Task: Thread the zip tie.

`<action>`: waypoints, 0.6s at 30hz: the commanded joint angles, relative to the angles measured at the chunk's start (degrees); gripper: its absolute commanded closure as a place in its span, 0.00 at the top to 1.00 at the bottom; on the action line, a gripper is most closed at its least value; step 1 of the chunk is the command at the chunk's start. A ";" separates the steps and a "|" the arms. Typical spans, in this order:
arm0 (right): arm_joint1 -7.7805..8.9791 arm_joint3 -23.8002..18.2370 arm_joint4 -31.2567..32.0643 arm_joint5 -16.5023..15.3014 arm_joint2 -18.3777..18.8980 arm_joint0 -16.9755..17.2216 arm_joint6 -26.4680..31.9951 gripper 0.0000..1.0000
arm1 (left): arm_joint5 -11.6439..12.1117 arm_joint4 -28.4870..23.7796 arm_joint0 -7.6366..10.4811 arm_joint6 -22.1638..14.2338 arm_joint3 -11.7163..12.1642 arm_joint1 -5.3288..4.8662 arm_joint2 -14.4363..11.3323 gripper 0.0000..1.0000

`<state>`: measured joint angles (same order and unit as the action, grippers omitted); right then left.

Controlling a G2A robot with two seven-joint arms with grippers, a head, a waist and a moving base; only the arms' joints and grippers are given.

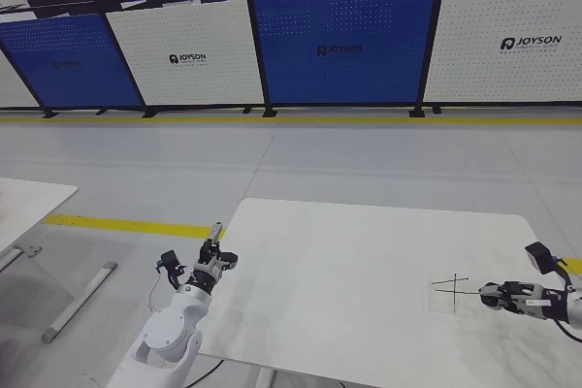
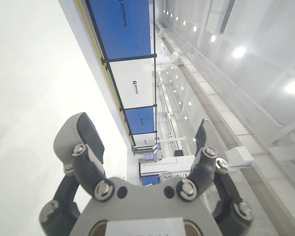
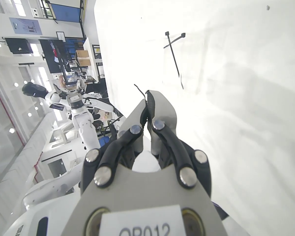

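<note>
Two black zip ties (image 3: 173, 50) lie crossed on the white table (image 3: 236, 99); in the top view the crossed zip ties (image 1: 453, 284) sit near the right edge. Just right of them my right gripper (image 1: 483, 292) hangs low over the table. In its wrist view the right gripper (image 3: 147, 95) is shut, and a thin black zip tie tail (image 3: 139, 89) sticks out from between the fingertips. My left gripper (image 1: 213, 241) is at the table's left edge. The left gripper (image 2: 147, 133) is open, holds nothing, and points toward the room beyond the table.
The white table (image 1: 349, 291) is bare between the two arms. A second white table (image 1: 19, 209) stands off to the far left, and blue and white partition panels (image 1: 339, 48) line the back.
</note>
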<state>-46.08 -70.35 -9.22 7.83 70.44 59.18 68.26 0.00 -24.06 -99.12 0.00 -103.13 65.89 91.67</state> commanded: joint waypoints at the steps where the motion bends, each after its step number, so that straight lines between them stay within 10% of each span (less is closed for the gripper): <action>1: -0.15 -2.40 0.22 -2.19 -0.34 0.71 -2.26 0.00 | 0.00 0.00 0.00 0.00 0.00 0.00 0.00 1.00; 7: 0.14 -10.14 -1.00 -13.93 1.23 3.90 -2.05 0.00 | 0.00 0.00 0.00 0.00 0.00 0.00 0.00 1.00; 18: -0.72 -11.82 -2.08 -12.84 -1.82 2.57 -2.30 0.00 | 0.00 0.00 0.00 0.00 0.00 0.00 0.00 1.00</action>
<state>-46.80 -82.16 -11.30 -5.01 68.62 61.74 65.95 0.00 -24.06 -99.12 0.00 -103.13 65.89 91.67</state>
